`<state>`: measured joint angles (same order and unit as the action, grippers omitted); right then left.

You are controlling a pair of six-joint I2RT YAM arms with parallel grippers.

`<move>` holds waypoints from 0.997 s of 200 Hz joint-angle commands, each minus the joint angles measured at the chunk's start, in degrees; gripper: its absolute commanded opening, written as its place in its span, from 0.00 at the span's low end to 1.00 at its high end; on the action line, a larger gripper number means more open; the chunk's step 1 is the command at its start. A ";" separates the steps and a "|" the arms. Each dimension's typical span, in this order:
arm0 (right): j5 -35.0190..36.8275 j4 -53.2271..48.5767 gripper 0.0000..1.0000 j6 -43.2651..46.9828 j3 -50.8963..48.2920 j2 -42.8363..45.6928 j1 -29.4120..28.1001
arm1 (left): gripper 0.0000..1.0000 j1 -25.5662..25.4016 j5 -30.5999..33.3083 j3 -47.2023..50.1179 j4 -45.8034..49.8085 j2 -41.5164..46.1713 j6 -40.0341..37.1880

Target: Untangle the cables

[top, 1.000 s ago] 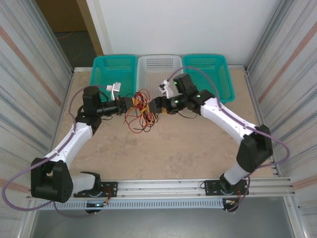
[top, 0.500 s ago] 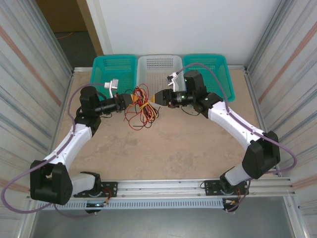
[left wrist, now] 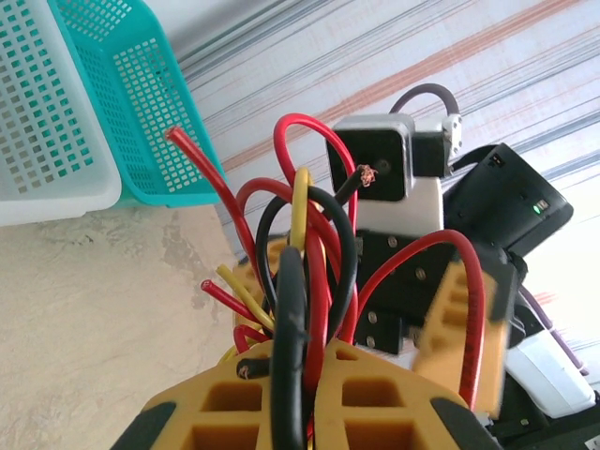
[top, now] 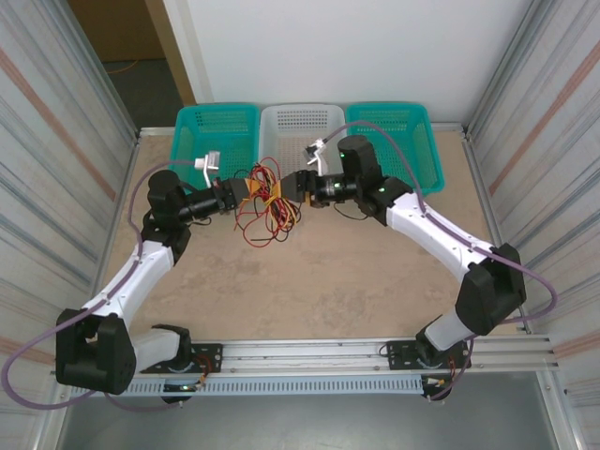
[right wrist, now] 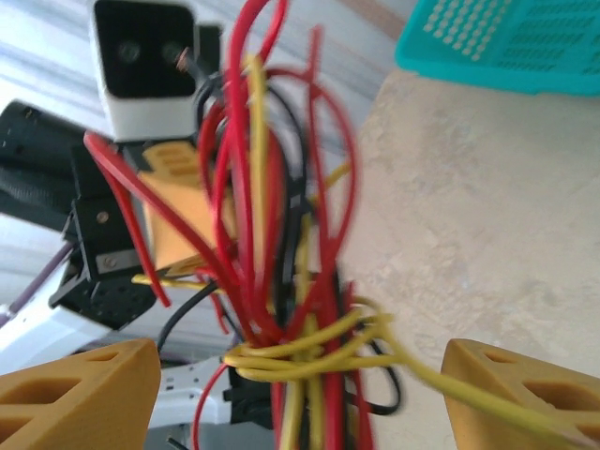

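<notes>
Red, yellow and black cables (top: 267, 204) are sitting in one tangled bunch between the two grippers, over the table (top: 309, 281) and near the white basket (top: 302, 127). Left gripper (top: 249, 188) is clamping the bunch, with its orange pads (left wrist: 366, 394) pressing together on several strands. Right gripper (top: 300, 185) is facing it from the other side. Its fingers (right wrist: 80, 384) are standing wide apart, with the cable bunch running between them.
</notes>
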<state>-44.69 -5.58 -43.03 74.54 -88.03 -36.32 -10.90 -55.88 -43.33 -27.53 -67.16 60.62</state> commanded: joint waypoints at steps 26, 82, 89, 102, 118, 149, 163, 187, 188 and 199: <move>-1.47 -1.01 0.61 1.96 4.60 -4.25 -2.99 | 0.00 -0.09 1.34 1.15 -8.36 2.07 5.25; -1.98 -5.91 0.00 5.05 5.83 -4.03 -2.23 | 0.53 1.51 -0.04 -0.07 -0.49 2.86 1.39; -1.98 -7.48 0.00 5.96 6.11 -3.98 -1.97 | 0.66 2.35 -0.45 -0.15 0.07 3.06 1.17; -2.40 -9.85 0.00 7.57 6.76 -3.87 -1.76 | 0.78 3.67 -1.83 -0.76 1.61 3.26 0.69; -3.75 -13.14 0.00 9.83 7.91 -4.32 -1.83 | 0.92 4.21 -3.27 -2.44 5.93 3.33 -2.17; -5.33 -17.65 0.00 13.39 9.76 -5.49 -2.01 | 0.99 3.40 -6.39 -4.13 9.34 2.10 -5.10; -6.42 -19.66 0.00 14.98 11.17 -6.42 -2.70 | 0.99 2.43 -6.36 -4.07 10.34 1.81 -6.13; -6.74 -22.81 0.00 17.51 13.74 -8.45 -4.81 | 0.98 0.78 -6.26 -4.28 10.17 0.99 -6.56; -6.74 -22.98 0.00 17.66 13.81 -8.59 -4.86 | 0.98 0.74 -6.26 -4.29 10.15 0.94 -6.56; -6.49 -24.33 0.00 18.41 14.93 -9.62 -5.57 | 0.93 0.07 -6.63 -4.79 10.32 0.24 -6.88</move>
<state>-49.19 -25.87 -28.95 85.82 -95.48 -39.72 -9.28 -59.88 -45.91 -18.31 -66.08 56.58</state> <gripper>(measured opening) 0.176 0.967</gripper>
